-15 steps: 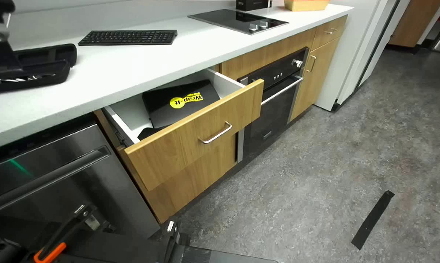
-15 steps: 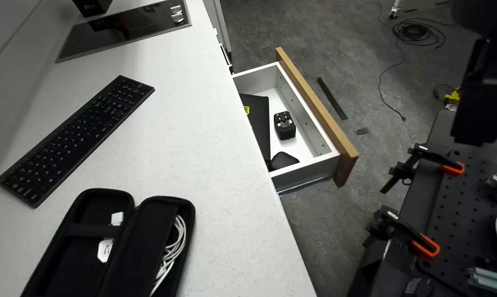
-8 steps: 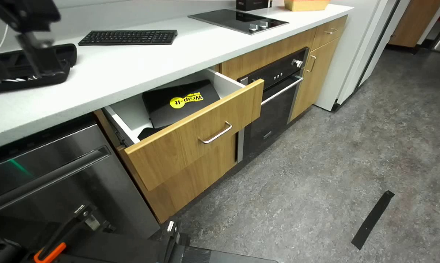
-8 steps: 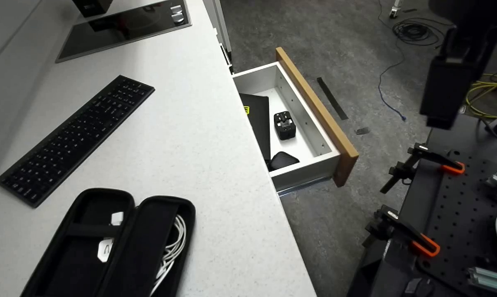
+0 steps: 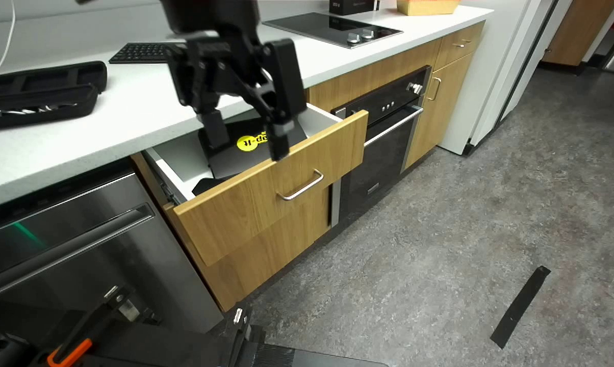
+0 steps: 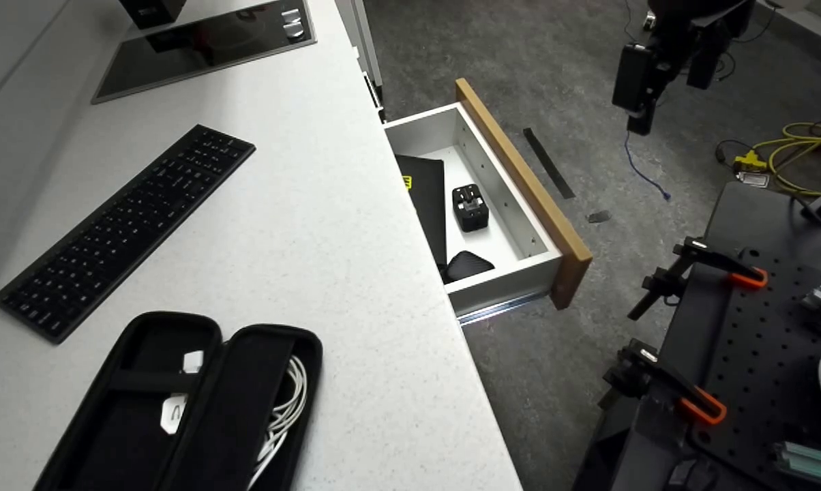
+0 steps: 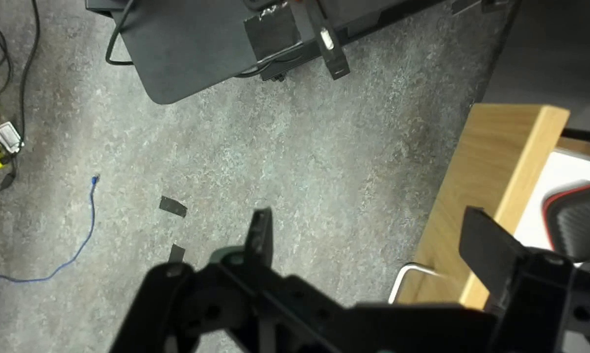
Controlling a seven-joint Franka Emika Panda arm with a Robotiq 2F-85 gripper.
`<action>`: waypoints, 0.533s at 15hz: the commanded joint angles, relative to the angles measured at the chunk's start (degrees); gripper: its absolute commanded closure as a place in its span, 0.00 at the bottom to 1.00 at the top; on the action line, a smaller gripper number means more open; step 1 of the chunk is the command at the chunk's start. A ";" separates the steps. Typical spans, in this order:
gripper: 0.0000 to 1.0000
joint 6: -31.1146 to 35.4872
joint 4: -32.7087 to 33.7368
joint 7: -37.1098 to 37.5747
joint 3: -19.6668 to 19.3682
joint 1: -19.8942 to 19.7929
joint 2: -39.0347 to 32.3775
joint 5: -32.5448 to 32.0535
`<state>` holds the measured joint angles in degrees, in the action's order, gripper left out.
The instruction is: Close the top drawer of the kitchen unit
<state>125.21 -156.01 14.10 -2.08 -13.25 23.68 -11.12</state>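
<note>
Top drawer (image 6: 523, 174) is open, sticking out past the front edge of the kitchen unit (image 6: 356, 239). L to R in an exterior view: black keyboard (image 6: 125, 228) toward the unit's back edge, the drawer, my gripper (image 7: 367, 218) up in the air apart from it, fingers (image 7: 491, 250) spread wide, then two orange-handled clamps (image 6: 676, 385) on the drawer-side edge of the black table (image 6: 765, 334).

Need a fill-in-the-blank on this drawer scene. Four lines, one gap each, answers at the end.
1. In both exterior views, the top drawer stands ____, not shut.
2. Its silver bar handle is mounted ____, not vertically.
3. In the wrist view, the robot's fingers are spread apart and gripping ____.
4. In an exterior view, the black clamps carry parts in bright ____.

Missing words: open; horizontally; nothing; orange.
</note>
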 commanded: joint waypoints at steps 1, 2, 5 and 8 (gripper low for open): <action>0.00 6.04 3.65 3.21 -2.48 -2.69 -10.87 -1.32; 0.00 4.17 4.08 1.65 -3.26 -2.09 -11.63 0.40; 0.00 4.26 2.84 0.87 -4.04 -1.50 -10.67 -0.33; 0.00 4.26 3.60 0.88 -4.13 -1.40 -11.68 -0.28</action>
<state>129.63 -152.49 14.80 -5.24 -15.60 11.97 -11.17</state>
